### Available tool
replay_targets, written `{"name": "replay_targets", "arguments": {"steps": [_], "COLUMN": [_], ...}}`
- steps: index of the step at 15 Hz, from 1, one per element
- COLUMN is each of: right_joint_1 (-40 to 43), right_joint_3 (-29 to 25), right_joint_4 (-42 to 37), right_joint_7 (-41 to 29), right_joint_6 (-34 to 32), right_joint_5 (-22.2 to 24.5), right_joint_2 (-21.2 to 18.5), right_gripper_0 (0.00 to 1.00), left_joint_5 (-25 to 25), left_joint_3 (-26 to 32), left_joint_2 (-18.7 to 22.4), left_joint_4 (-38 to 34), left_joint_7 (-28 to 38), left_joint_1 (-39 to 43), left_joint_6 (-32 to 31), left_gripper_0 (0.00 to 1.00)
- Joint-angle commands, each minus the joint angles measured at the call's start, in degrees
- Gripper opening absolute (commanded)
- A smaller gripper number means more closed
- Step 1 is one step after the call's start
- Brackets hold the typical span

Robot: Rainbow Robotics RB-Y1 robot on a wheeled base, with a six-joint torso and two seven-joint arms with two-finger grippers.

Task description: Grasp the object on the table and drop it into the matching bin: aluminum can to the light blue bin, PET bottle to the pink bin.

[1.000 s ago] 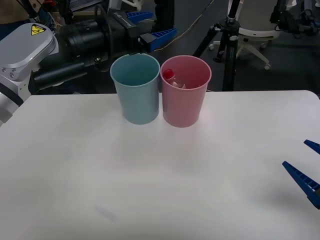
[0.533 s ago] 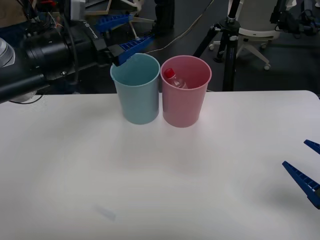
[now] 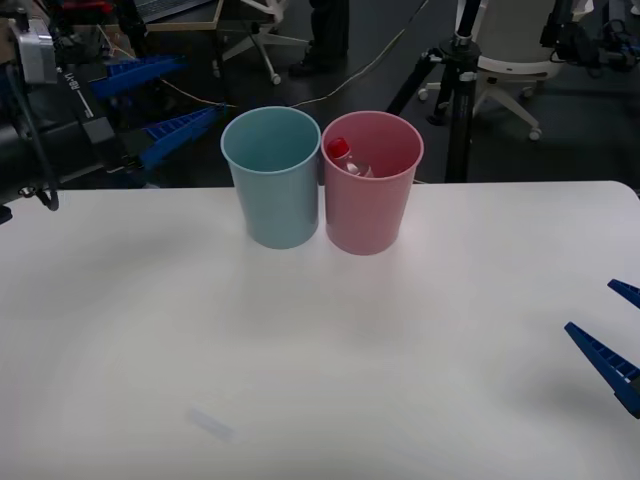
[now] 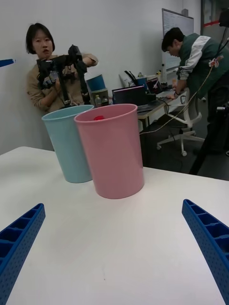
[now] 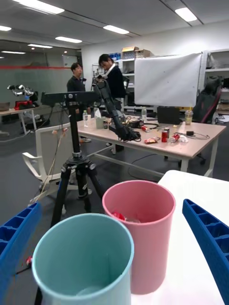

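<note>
The PET bottle lies inside the pink bin, its red cap below the rim. The light blue bin stands touching the pink one on its left, at the back of the white table. My left gripper is open, raised beyond the table's far left edge, well left of both bins. From the left wrist, the bottle shows low in the pink bin, beside the light blue bin. My right gripper hangs open over the table's near right edge.
A black tripod stands behind the table just right of the pink bin. An office chair is farther back. A faint smudge marks the near left of the tabletop.
My left arm has swung away to the left, from just behind the light blue bin to beyond the table's far left edge. The bottle has settled in the pink bin. The right gripper is still.
</note>
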Motion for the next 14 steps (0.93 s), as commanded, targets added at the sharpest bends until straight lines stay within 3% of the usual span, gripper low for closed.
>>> {"name": "replay_targets", "arguments": {"steps": [1,5,8,12,14], "right_joint_1": [0.0,0.0,0.0,0.0,0.0], "right_joint_3": [0.0,0.0,0.0,0.0,0.0], "right_joint_4": [0.0,0.0,0.0,0.0,0.0], "right_joint_7": [0.0,0.0,0.0,0.0,0.0], "right_joint_6": [0.0,0.0,0.0,0.0,0.0], "right_joint_5": [0.0,0.0,0.0,0.0,0.0], "right_joint_2": [0.0,0.0,0.0,0.0,0.0], "right_gripper_0": [1.00,1.00,1.00,1.00,1.00], "left_joint_5": [-1.0,-1.9,-8.9,-20.2,-24.0], "left_joint_3": [6.2,14.1,20.9,29.3,31.9], "left_joint_2": [-0.1,-2.2,-7.9,-18.8,-23.2], "left_joint_4": [-2.7,-3.6,-5.6,-13.5,-15.6], "left_joint_7": [0.6,0.7,2.8,10.9,11.5], "left_joint_1": [7.2,15.5,20.9,29.1,31.4], "left_joint_6": [-1.1,-6.6,-10.4,-13.0,-15.5], "left_gripper_0": [1.00,1.00,1.00,1.00,1.00]}}
